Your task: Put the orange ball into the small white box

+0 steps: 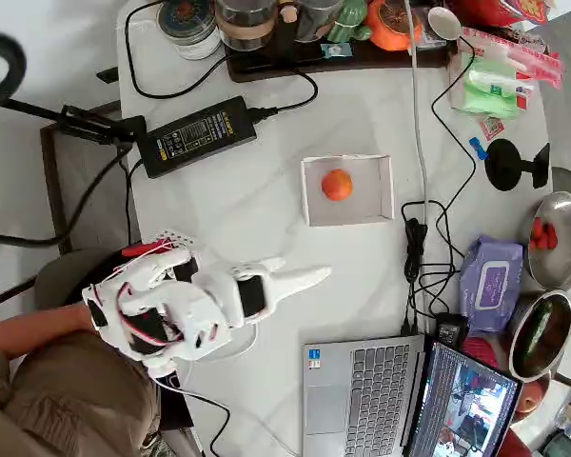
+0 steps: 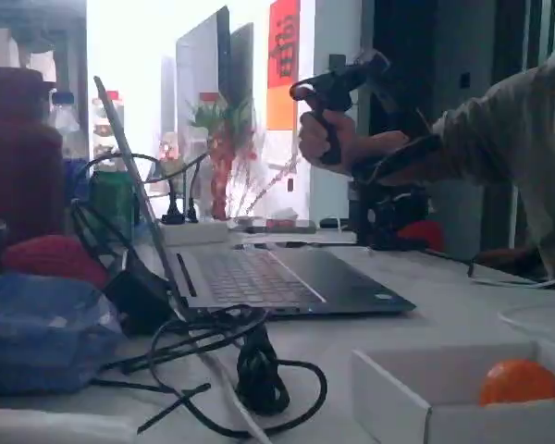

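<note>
In the fixed view the small white box (image 2: pixel 444 388) sits nearest, at the lower right, with the orange ball (image 2: pixel 521 382) resting inside it behind the low front wall. Just beyond, a tangle of black cables (image 2: pixel 250 365) lies on the worktop (image 2: pixel 425 314), and behind that an open laptop (image 2: pixel 277 277).

From overhead, the ball (image 1: pixel 337 185) lies near the centre of the box (image 1: pixel 348 190), slightly toward 9 o'clock. The white arm rests well apart from it, at about 7 o'clock from the box, its end effector (image 1: pixel 300 280) pointing toward 3 o'clock, holding nothing, with fingers partly open. The black power adapter (image 1: pixel 196 136) lies at about 10 o'clock from the box, the laptop (image 1: pixel 362 390) at 6 o'clock.
</note>
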{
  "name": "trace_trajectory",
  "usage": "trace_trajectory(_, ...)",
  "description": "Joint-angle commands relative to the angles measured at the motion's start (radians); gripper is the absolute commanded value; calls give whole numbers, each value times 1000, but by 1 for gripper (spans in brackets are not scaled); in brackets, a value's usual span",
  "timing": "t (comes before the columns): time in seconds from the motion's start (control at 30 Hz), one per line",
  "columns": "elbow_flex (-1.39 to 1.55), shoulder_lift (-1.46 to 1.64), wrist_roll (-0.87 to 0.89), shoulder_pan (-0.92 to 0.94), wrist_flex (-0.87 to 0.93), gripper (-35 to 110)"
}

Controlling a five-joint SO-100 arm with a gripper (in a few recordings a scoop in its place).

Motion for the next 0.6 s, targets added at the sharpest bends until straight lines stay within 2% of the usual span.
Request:
trace_trajectory(0.0, 31, 86, 11, 5, -3, 32)
trace_trajectory(0.33, 186, 184, -140, 18, -15, 32)
trace_trajectory(0.57, 383, 184, -138, 242, -259, 32)
